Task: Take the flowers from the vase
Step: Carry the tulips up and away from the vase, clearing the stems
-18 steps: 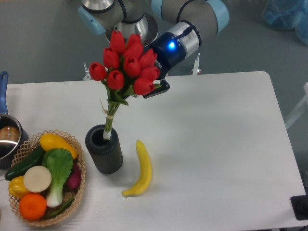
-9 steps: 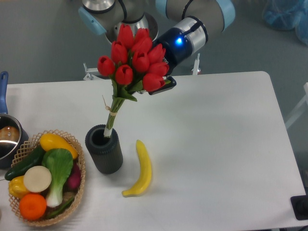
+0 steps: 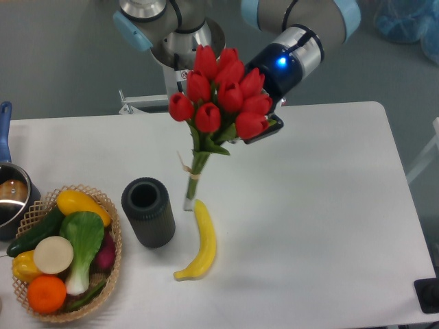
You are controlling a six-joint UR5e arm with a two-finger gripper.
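The table is white and fills most of the view, its rear edge running below the arm's base. The arm reaches in from the rear edge, its wrist showing a blue light, angled down and to the left of the view.

The gripper is mostly hidden behind the flower heads; only a dark finger tip shows at the lower right of the bunch. Finger spacing cannot be read directly, but the bunch hangs in the air from this point with no other support, so the fingers are closed on it among the heads and upper leaves.

The flowers are red tulip buds on tied green stems. The bunch is tilted, heads toward the rear and right, stems slanting down to the left. The stem ends hang outside the vase, just to its right and just above the top end of the banana.

The basket sits at the front left corner, holding an orange, yellow and green produce and a pale round item. The vase stands upright just right of the basket, its opening unobstructed. The banana lies on the table just right of the vase, apart from it. A pot with a blue handle is cut off at the left edge.
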